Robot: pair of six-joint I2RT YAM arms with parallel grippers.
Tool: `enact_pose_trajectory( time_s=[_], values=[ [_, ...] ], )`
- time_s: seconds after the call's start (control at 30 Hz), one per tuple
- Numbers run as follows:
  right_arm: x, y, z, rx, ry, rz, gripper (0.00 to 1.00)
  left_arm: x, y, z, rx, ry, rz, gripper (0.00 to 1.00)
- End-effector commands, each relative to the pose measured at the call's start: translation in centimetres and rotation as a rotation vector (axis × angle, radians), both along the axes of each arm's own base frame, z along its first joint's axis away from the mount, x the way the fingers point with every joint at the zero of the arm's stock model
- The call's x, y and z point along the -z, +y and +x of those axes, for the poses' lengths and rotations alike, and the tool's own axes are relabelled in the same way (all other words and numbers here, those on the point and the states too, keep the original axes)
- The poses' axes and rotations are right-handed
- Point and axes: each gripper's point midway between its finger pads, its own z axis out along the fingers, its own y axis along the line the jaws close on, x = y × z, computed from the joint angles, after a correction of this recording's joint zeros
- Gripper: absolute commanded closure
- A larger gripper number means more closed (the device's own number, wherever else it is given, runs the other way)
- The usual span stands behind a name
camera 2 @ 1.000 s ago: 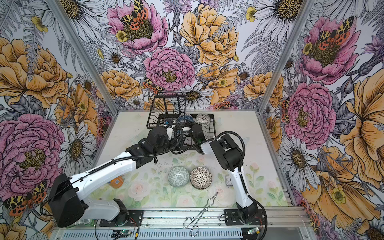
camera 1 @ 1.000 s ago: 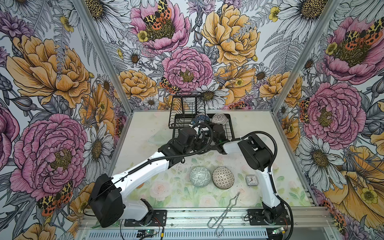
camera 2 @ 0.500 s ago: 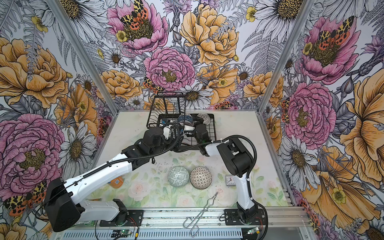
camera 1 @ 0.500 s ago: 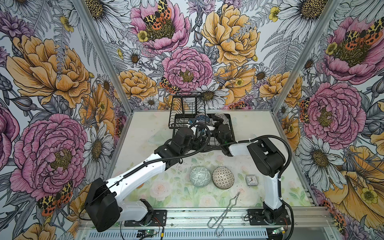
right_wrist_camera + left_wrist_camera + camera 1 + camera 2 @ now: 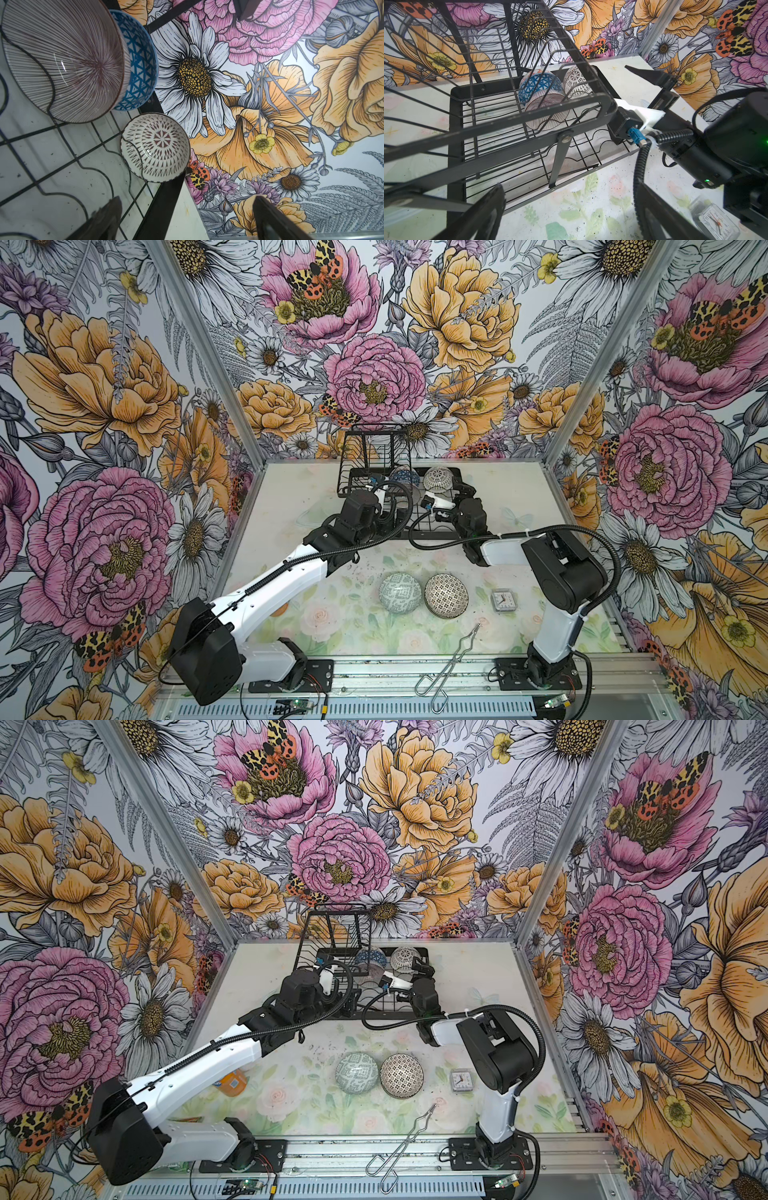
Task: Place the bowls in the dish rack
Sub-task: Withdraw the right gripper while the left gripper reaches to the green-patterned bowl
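- The left gripper (image 5: pixel 571 214) is shown by its own wrist view with jaws spread wide and nothing between them. In both top views its fingers are partly seen beside the wrist housing.
- The right gripper (image 5: pixel 187 220) is likewise seen spread apart and empty in its wrist view. In the left wrist view one of its fingers (image 5: pixel 648 75) is seen just beside the end corner of the dish rack (image 5: pixel 508 122).
- Beyond the right gripper's fingertips three bowls are stood on edge in the rack's lower tray. The pink-striped bowl (image 5: pixel 66 62) has the blue-triangle bowl (image 5: pixel 141 62) pressed close behind it. The white petal-marked bowl (image 5: pixel 155 145) is set apart from that pair, nearest this gripper and by the tray's end rim.
- The striped bowl is plain in both wrist views, but in the top views it is only partly seen behind cable and wire.
- Only the top views show the maze bowl (image 5: pixel 401 592) and the dotted bowl (image 5: pixel 446 595). They lie side by side on the table with rims meeting, nearer the table's front edge than both grippers and well apart from the rack.
- A small clock (image 5: pixel 504 599) lies near the right arm, and metal tongs (image 5: pixel 449 659) lie at the table's front edge. An orange item (image 5: pixel 232 1082) under the left forearm is clearly shown in a top view.
- The upper shelf's rim crosses just ahead of the left gripper, and the wavy slots between that gripper and the striped bowl lie bare.
- The tray's end rim runs below the right gripper's fingers, with bare table beyond it.
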Motion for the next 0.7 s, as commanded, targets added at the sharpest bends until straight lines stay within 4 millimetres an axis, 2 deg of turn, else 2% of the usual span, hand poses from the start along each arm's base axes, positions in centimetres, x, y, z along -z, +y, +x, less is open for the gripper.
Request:
enact_pose_trajectory(
  time_s=[0.0, 0.1, 0.23, 0.33, 0.5, 0.67],
  values=[
    [-3.2, -1.5, -0.7, 0.058, -0.046, 0.126, 0.01, -0.2, 0.8, -0.6, 0.005, -0.011, -0.013, 0.01],
    [-3.7, -2.5, -1.1, 0.116, -0.028, 0.193, 0.01, 0.3, 1.4, -0.8, -0.006, -0.004, -0.011, 0.01],
    [-5.6, -4.3, -1.5, 0.23, -0.027, 0.336, 0.01, 1.0, 2.2, -0.9, -0.022, 0.002, -0.004, 0.01],
    [-6.3, -5.1, -2.0, 0.283, 0.043, 0.422, 0.01, 1.4, 2.3, -1.3, -0.01, 0.011, 0.002, 0.01],
    [-5.9, -4.0, -3.6, 0.278, 0.274, 0.585, 0.01, 2.7, 1.7, -2.4, 0.039, 0.057, 0.022, 0.01],
    [-6.1, -2.0, -5.1, 0.235, 0.495, 0.735, 0.0, 5.3, 0.9, -4.4, 0.089, 0.15, 0.068, 0.01]
  ],
)
